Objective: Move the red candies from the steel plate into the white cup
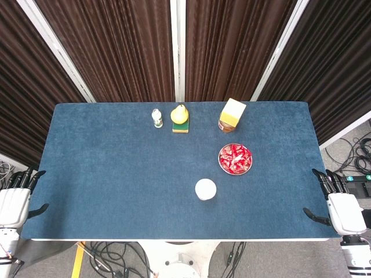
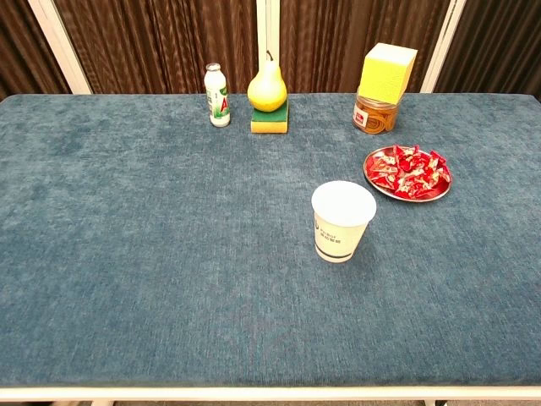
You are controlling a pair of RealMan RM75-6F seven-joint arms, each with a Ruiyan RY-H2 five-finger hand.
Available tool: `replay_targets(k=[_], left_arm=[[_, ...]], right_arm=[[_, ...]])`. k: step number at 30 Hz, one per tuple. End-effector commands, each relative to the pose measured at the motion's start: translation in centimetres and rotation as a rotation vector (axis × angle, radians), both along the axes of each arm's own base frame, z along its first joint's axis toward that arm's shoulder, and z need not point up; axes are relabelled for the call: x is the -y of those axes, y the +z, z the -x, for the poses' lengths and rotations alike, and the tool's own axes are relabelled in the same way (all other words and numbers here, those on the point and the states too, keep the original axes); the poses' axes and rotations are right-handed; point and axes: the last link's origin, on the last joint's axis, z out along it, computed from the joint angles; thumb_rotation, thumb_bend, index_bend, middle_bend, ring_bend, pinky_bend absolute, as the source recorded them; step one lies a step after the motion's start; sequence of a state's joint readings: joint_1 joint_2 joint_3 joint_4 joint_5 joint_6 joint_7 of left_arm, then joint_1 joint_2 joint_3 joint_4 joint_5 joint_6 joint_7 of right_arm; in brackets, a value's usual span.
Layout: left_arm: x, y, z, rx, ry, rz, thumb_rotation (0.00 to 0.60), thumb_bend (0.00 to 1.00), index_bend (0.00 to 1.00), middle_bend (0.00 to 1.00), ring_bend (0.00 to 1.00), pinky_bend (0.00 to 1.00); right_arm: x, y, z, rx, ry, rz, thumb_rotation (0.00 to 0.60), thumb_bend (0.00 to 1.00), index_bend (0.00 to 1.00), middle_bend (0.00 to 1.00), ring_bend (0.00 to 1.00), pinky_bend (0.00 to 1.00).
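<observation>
Red candies heaped on the steel plate lie forward and inward of the empty, open-fingered right robot hand, far nearer than the open left robot hand, white cup just beyond.

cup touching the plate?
Apart. Chest view shows blue cloth between the cup and the plate; head view shows the gap too.
</observation>
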State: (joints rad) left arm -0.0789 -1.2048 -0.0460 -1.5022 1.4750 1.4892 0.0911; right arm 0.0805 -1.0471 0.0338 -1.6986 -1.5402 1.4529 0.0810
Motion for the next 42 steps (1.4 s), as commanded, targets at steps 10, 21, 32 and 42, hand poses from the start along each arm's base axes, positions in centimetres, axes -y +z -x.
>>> replay_targets(k=[10, 21, 32, 42], left_arm=[[0.2, 0.1, -0.2, -0.004, -0.011, -0.024, 0.600, 0.10, 0.23, 0.16, 0.18, 0.16], [0.7, 0.2, -0.1, 0.010, -0.004, -0.024, 0.600, 0.10, 0.23, 0.16, 0.18, 0.16], [1.3, 0.3, 0.8, 0.019, 0.028, -0.028, 0.600, 0.10, 0.23, 0.16, 0.18, 0.16], [1.1, 0.5, 1.0, 0.021, 0.026, -0.036, 0.600, 0.10, 0.23, 0.16, 0.18, 0.16]], right_arm=[[0.0, 0.3, 0.1, 0.014, 0.010, 0.019, 0.600, 0.10, 0.02, 0.13, 0.00, 0.06], [8.9, -2.2, -3.8, 0.010, 0.128, -0.092, 0.600, 0.14, 0.14, 0.44, 0.42, 0.55], [17.3, -10.4, -5.8, -0.173, 0.097, -0.337, 0.600, 0.23, 0.35, 0.90, 0.95, 1.00], [18.8, -15.3, -6.2, -0.273, 0.091, -0.443, 0.600, 0.23, 0.37, 0.92, 0.97, 1.00]])
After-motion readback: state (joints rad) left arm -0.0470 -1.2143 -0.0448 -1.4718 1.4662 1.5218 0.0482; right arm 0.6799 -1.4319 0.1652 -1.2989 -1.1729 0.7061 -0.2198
